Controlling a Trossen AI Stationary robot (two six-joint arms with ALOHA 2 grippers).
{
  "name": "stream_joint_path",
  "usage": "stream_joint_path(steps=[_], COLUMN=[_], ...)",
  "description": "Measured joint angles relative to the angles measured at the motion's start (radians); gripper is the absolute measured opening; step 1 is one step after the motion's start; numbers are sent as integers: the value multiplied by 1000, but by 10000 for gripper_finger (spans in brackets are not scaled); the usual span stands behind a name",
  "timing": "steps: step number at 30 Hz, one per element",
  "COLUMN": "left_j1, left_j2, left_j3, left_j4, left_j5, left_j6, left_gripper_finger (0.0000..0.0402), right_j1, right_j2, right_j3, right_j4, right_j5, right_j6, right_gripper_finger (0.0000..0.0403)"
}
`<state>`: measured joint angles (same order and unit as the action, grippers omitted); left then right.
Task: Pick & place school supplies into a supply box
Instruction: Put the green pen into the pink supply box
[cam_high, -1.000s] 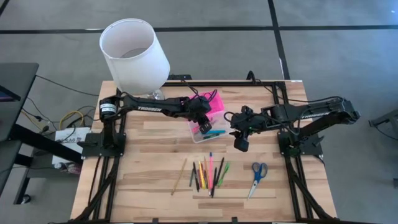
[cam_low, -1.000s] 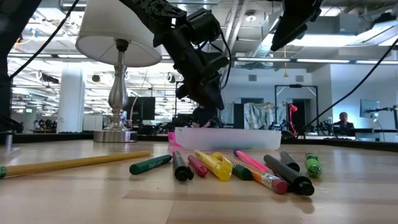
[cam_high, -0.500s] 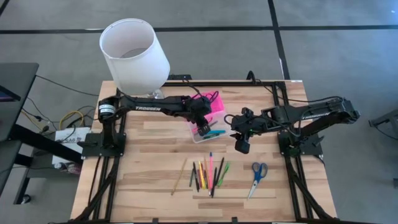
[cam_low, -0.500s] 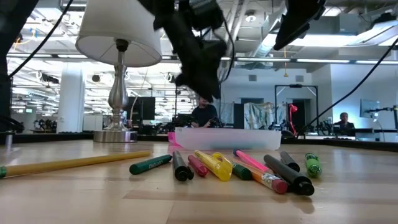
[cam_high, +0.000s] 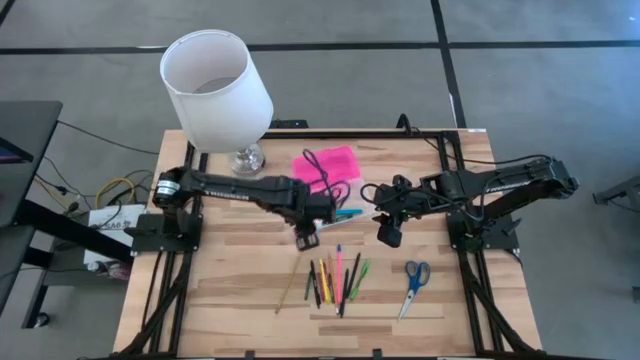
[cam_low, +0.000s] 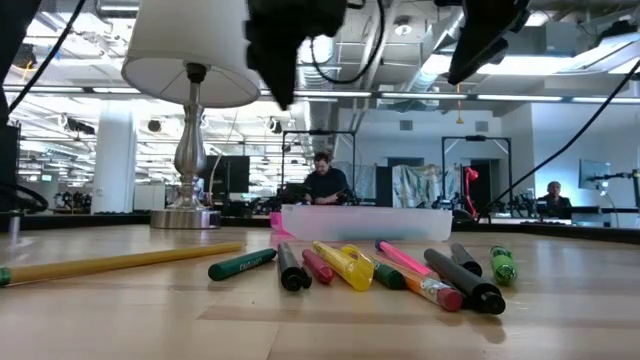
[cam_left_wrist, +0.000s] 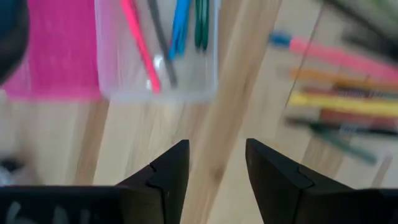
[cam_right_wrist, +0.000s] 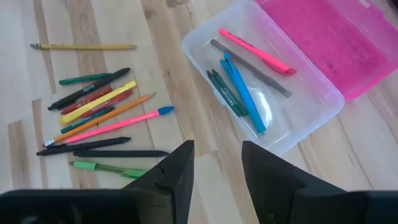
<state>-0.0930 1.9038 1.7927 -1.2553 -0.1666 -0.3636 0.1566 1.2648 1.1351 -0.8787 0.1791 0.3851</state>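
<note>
The supply box lies open at the table's middle, its pink lid (cam_high: 330, 163) flat behind its clear base (cam_right_wrist: 264, 84). In the base lie a pink, a grey, a blue and a green pen (cam_right_wrist: 239, 87). Several pens and markers (cam_high: 333, 280) lie in a row on the table nearer the front, with a yellow pencil (cam_high: 288, 283) to their left and blue-handled scissors (cam_high: 414, 281) to their right. My left gripper (cam_high: 305, 238) hangs open above bare wood between box and pens (cam_left_wrist: 214, 162). My right gripper (cam_high: 388, 236) hovers open right of the box (cam_right_wrist: 217, 158).
A lamp with a white shade (cam_high: 215, 85) stands on its metal foot (cam_high: 246, 158) at the far left of the table. Black cables (cam_high: 322, 172) trail over the pink lid. A person (cam_low: 322, 180) sits in the room beyond the table.
My left gripper has risen from above the clear base and swung toward the table's near edge and a little left, tipping more steeply downward. It now hangs over the wood between box and pens. The right gripper has kept its place.
</note>
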Motion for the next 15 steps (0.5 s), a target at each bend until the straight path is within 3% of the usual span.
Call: stream_joint_path(steps=[5,11,15], left_j1=[-97,-179,-200], left_j2=[-1,-35,-81], left_j3=[-7,-83,-202], left_j4=[-101,-26,53], left_j5=[-91,-144,-154], left_j6=[-79,-101,-98], left_gripper_finger=[153,153,153], right_j1=[4,35,91], right_j2=[0,0,0], right_j3=[0,0,0], right_j4=[1,-5,6], right_j5=[-3,-1,4], right_j6=[47,178,364], right_gripper_finger=[127,127,127])
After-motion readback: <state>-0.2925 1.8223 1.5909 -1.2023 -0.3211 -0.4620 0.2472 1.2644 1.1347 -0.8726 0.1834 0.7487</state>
